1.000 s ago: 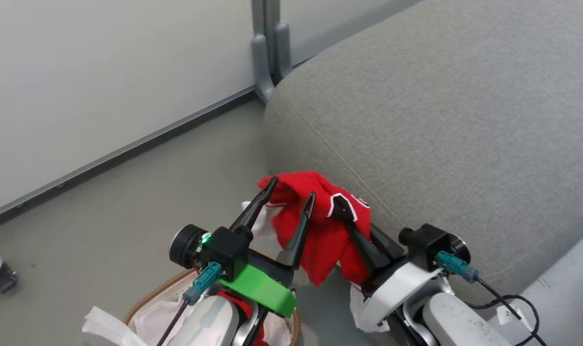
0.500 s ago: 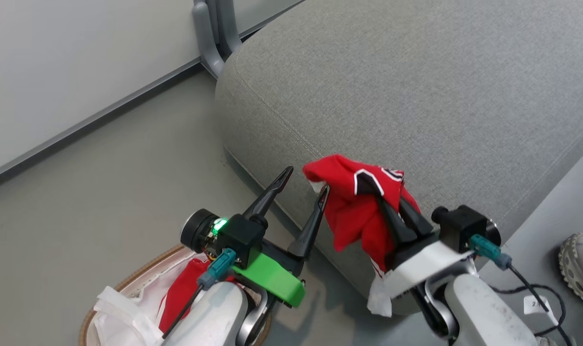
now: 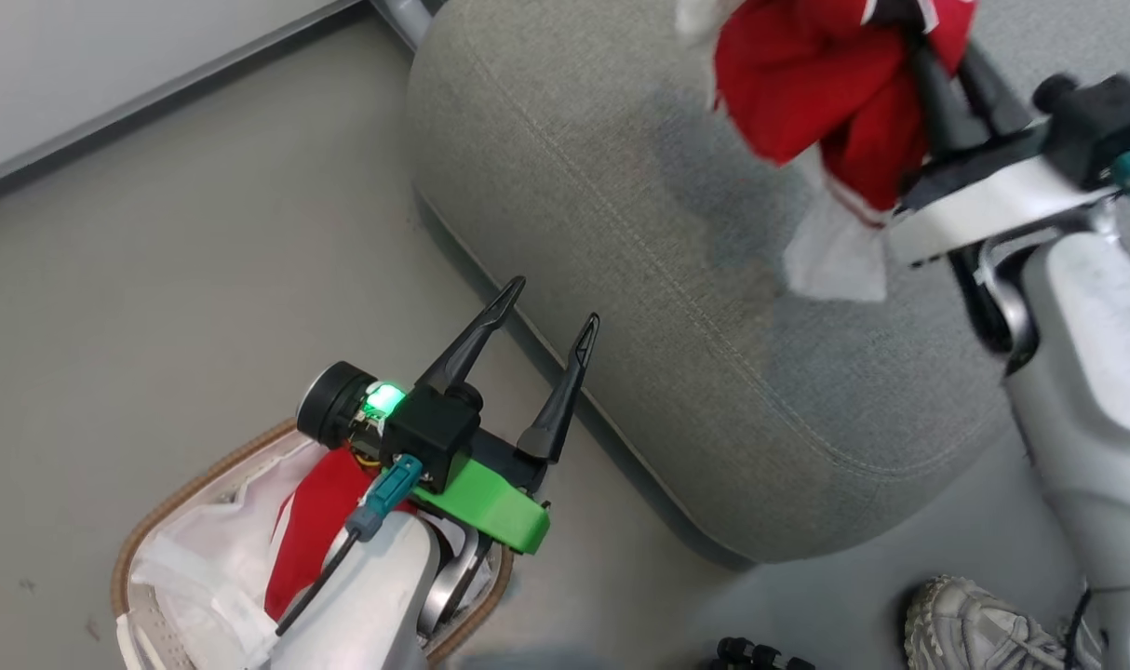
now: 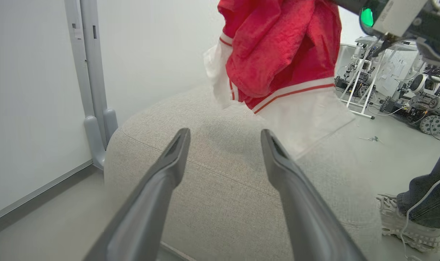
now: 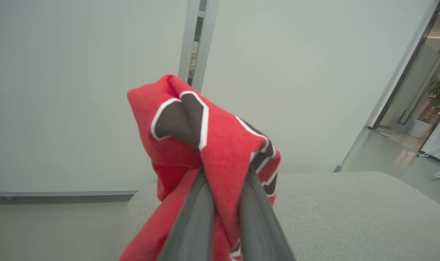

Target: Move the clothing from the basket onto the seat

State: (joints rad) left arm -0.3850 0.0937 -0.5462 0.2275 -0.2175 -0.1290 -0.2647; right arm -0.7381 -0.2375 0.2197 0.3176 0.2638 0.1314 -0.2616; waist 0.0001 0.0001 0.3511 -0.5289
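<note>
While the clothing hangs over the seat, progress: clear of the basket, not yet laid down.
Right pincer: clamped narrow on the red fabric, far right.
Left pincer: wide, empty, just beyond the basket.
Left to do: release onto the seat; a second red piece lies in the basket, near left.

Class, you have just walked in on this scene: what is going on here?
The robot's right gripper is shut on a red jersey, holding it above the grey seat, not yet set down. Its left gripper hangs open and empty near the basket, where more red fabric lies.
</note>
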